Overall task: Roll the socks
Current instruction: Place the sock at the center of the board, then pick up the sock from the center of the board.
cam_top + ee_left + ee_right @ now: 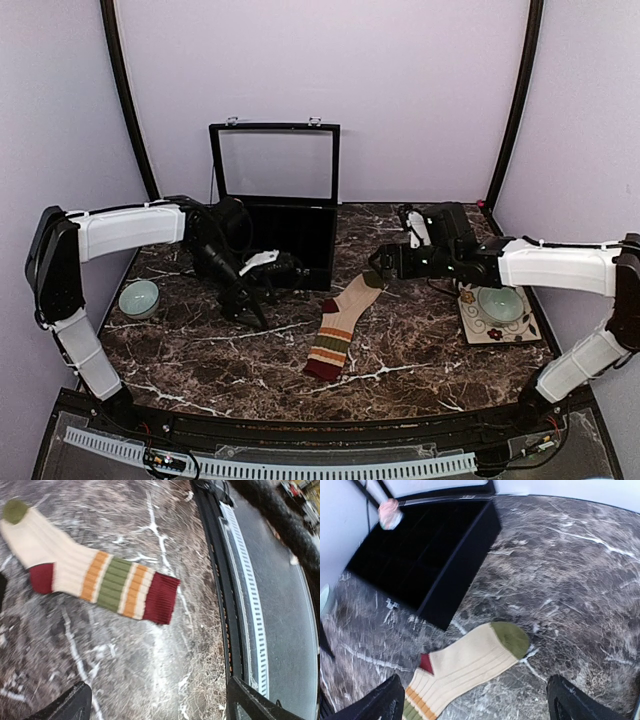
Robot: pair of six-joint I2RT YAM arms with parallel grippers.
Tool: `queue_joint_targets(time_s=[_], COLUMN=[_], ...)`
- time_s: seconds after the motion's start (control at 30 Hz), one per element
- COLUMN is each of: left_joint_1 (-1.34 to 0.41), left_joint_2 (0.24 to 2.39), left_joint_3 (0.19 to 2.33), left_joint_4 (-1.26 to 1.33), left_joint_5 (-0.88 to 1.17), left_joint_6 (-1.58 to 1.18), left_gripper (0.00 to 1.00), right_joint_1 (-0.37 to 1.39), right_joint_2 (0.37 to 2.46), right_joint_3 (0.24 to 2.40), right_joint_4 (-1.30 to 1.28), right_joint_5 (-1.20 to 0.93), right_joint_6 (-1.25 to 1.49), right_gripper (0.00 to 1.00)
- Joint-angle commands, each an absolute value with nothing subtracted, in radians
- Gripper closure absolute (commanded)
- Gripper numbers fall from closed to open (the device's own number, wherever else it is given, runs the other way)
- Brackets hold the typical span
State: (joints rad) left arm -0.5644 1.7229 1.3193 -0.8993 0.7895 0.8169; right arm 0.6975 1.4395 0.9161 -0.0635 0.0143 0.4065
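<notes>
Left tool (160, 705) apart, right tool (480, 702) apart, striped sock (338, 325) flat on marble table (420, 350) between them

Walls: plain pale lavender panels (420, 90) at the back and both sides, evenly lit, no windows in sight.
Frame: two dark curved poles (128, 100), one rising along each back corner.
Table: dark brown marble top (420, 350) with white veins, faintly glossy.
Near edge: black ledge (300, 440) with a white perforated strip (300, 467) running along it.
Light: soft and diffuse, with weak shadows.
</notes>
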Motion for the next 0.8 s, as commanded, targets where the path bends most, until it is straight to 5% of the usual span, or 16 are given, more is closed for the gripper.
queue_joint_targets(time_s=[0.0, 0.07, 0.23, 0.33, 0.5, 0.77], left_joint_1=[-0.672, -0.716, -0.812, -0.860, -0.935, -0.966], left_joint_2=[1.743, 1.762, 1.808, 1.834, 1.825, 1.858], left_joint_3=[1.328, 1.326, 1.304, 1.285, 1.209, 1.198], left_joint_4=[-0.916, -0.896, -0.852, -0.822, -0.716, -0.566], left_joint_5=[0.733, 0.703, 0.643, 0.620, 0.556, 0.485], left_joint_6=[0.878, 0.877, 0.896, 0.913, 0.937, 0.955], left_gripper=[0.03, 0.05, 0.18, 0.25, 0.26, 0.33], right_joint_1=[0.641, 0.649, 0.658, 0.668, 0.854, 0.965], right_joint_2=[1.361, 1.375, 1.543, 1.626, 1.537, 1.227], right_joint_3=[0.739, 0.747, 0.896, 0.929, 0.818, 0.500], right_joint_4=[0.200, 0.206, 0.030, 0.040, 0.126, 0.300], right_joint_5=[0.038, 0.022, 0.016, -0.124, 0.032, 0.088], right_joint_6=[0.598, 0.550, 0.469, 0.484, 0.331, 0.201], right_gripper=[0.01, 0.03, 0.55, 0.72, 0.54, 0.51])
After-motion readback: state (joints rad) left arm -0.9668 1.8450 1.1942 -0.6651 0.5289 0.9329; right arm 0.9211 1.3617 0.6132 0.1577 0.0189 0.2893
